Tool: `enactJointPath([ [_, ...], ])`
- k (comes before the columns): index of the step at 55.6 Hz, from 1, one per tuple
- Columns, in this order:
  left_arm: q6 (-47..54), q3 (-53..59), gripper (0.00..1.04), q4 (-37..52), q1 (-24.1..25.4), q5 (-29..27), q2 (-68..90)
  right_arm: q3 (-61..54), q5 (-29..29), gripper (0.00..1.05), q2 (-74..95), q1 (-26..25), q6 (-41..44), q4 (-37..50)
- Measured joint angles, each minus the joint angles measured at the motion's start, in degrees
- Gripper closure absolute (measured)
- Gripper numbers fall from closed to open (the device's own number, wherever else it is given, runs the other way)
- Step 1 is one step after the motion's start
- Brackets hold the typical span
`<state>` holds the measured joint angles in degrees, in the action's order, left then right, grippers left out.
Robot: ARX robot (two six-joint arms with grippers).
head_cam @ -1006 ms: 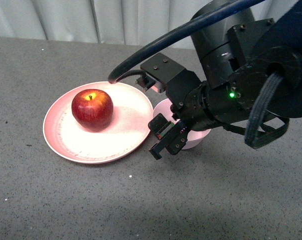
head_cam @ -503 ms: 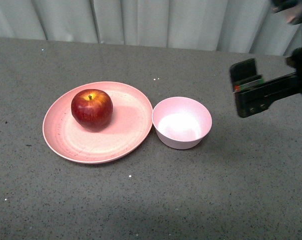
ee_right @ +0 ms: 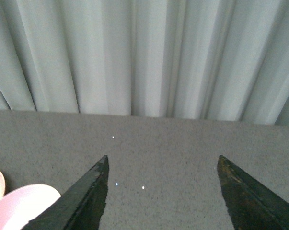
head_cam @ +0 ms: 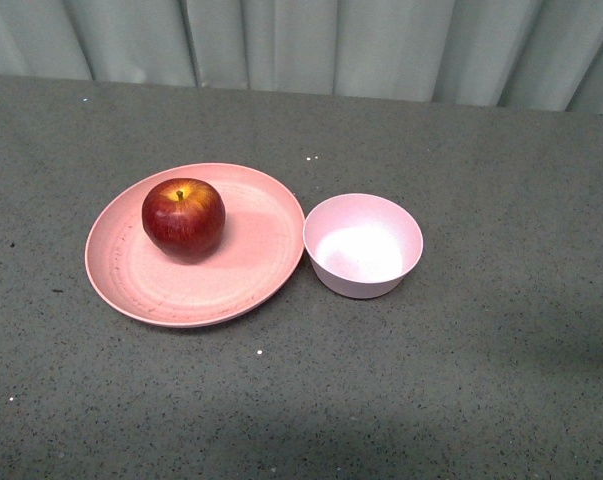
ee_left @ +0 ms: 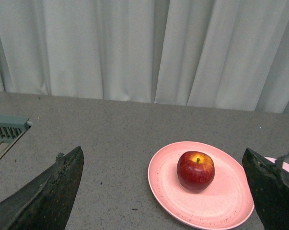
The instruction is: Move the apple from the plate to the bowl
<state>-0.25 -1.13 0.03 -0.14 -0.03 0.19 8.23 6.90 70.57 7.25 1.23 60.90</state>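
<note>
The dark red apple sits on the left part of the wide pink plate. The small pale pink bowl stands empty just right of the plate, touching its rim. Neither arm shows in the front view. In the left wrist view the apple and plate lie ahead between my open left gripper's fingers, well apart from them. My right gripper is open and empty over bare table; the bowl's rim shows at the picture's corner.
The grey speckled table runs back to a pale curtain. A grey vent-like grille shows at the table's edge in the left wrist view.
The right arm, which reached over the bowl a second ago, has drawn back to the right and out of the front view. The apple, plate and bowl have not moved.
</note>
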Motion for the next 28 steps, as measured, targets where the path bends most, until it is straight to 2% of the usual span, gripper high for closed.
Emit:
enactJointPath([
  [14,0.0,0.0,0.07,0.0,0.0,0.0,0.0,-4.17,-2.16,0.82,-10.71,-2.38,-0.46,-6.27],
  [20,0.0,0.0,0.07,0.0,0.0,0.0,0.0,-5.6,-6.43,1.03,-16.68,-6.25,-0.52,-10.62],
  [28,0.0,0.0,0.07,0.0,0.0,0.0,0.0,-6.71,-6.64,1.04,-22.71,-7.06,-0.66,-15.52],
])
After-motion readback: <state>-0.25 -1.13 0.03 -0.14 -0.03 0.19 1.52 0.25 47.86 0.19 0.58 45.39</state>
